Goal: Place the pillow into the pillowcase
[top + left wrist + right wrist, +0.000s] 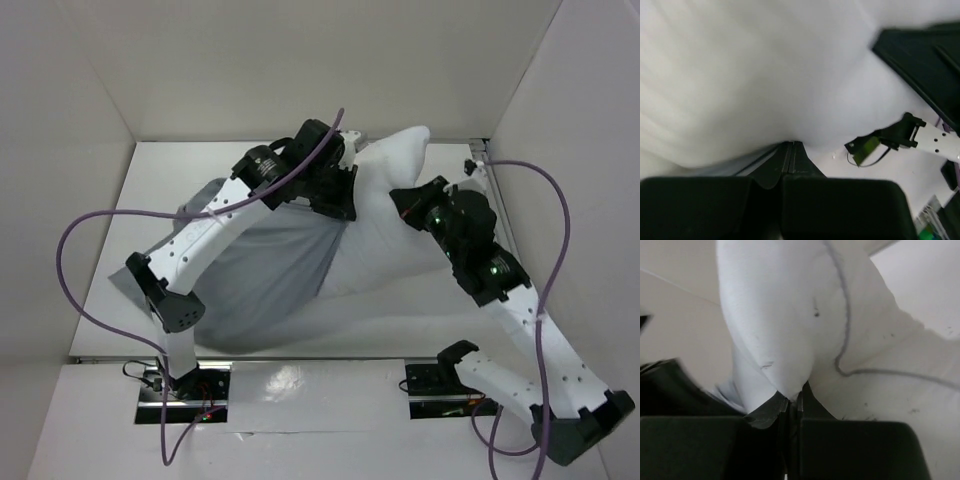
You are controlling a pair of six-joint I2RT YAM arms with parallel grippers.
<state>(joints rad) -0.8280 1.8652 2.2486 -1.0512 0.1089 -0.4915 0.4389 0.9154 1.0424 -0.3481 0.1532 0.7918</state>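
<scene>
While the pillow (400, 225) is held up above the table (420, 335), partly inside the pillowcase (265, 280), we see the right gripper (792, 401) pinched tight on a white fold of it. We find the left gripper (790, 150) clamped on the pillowcase's grey edge.

Soft, even light is filling the white-walled enclosure (300, 60), casting faint shadows; the plump white stuffed pillow (765, 75) is smearing in the left wrist view, perhaps from motion; the right wrist view is looking sharper.
</scene>
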